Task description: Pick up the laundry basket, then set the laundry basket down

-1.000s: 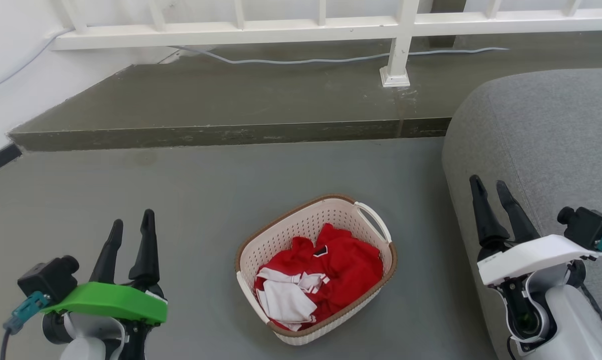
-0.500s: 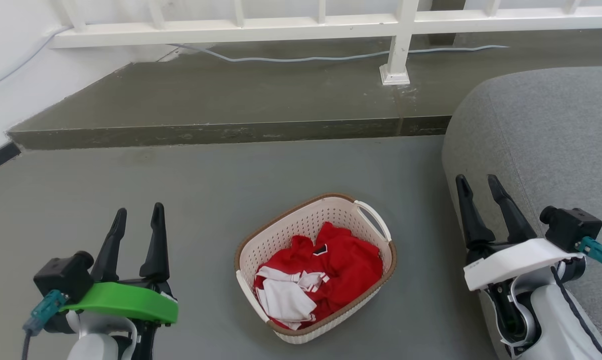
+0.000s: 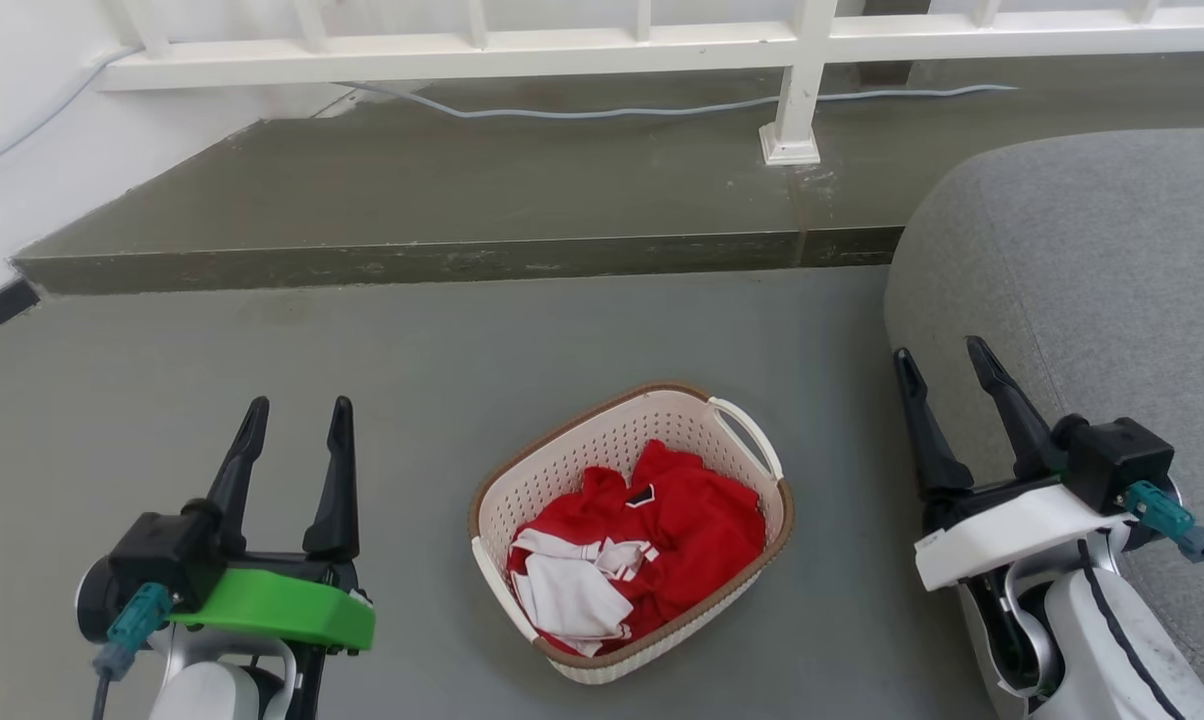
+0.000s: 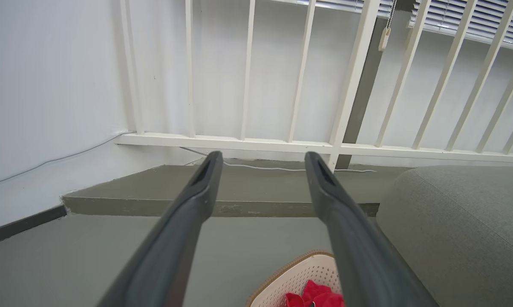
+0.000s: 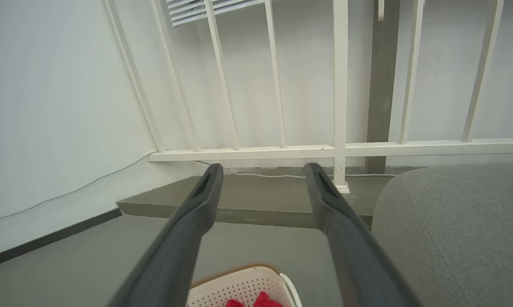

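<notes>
Your laundry basket [image 3: 582,462] sits on the grey floor [image 3: 362,350], low in the middle of the head view. It is turned at a slant, so its short sides face up-right and down-left. One white loop handle [image 3: 752,438] stands on the far right end, and the other handle [image 3: 492,578] is on the near left end. Inside lie a red garment [image 3: 697,530] and a white cloth [image 3: 562,600], heaped below the brown rim, so they should not get in your way at the handles.

Your left claw [image 3: 300,405] hovers to the basket's left with its fingers spread and nothing between them. Your right claw [image 3: 937,348] hovers to the basket's right, spread as well and empty. Both are apart from the basket, one on each flank, which I judge to be a setup for a two-handed lift by the handles. Because the basket sits slanted, neither claw is square to a handle. Expect to turn each wrist or reach in diagonally.

Mind the grey sofa [image 3: 1082,260]. Its rounded side is just beside your right claw and near the basket's far handle, leaving little room there. Ahead, a raised step [image 3: 462,200] carries a white railing [image 3: 562,52] and a loose cable [image 3: 612,108], all well apart from the basket. Your left claw has plain floor around it
</notes>
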Robot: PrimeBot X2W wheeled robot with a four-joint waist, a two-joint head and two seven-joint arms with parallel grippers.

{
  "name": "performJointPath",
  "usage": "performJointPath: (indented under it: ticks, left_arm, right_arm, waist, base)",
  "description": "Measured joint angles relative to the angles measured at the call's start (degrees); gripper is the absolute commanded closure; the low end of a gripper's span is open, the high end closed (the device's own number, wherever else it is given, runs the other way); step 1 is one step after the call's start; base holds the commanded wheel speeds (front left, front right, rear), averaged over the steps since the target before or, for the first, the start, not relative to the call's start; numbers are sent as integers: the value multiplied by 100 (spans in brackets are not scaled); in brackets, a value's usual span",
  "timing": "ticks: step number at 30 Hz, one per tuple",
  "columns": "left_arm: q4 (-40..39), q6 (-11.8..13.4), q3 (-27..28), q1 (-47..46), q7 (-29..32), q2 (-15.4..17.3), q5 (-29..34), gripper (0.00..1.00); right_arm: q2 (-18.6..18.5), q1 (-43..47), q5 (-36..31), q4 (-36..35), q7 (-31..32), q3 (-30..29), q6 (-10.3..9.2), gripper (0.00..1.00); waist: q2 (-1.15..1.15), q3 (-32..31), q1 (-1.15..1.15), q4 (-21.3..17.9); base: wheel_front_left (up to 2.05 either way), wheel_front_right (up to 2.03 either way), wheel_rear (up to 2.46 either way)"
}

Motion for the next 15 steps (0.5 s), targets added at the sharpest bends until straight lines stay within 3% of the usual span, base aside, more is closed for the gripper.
performJointPath:
  ticks: [15]
  left_arm:
    - [-1,-51,18,0,-7,-15,81,0]
  right_arm:
    - [90,0,-88,4,-5,-93,41,0]
  waist:
    - [0,32,0,-34]
  base:
    - [0,0,0]
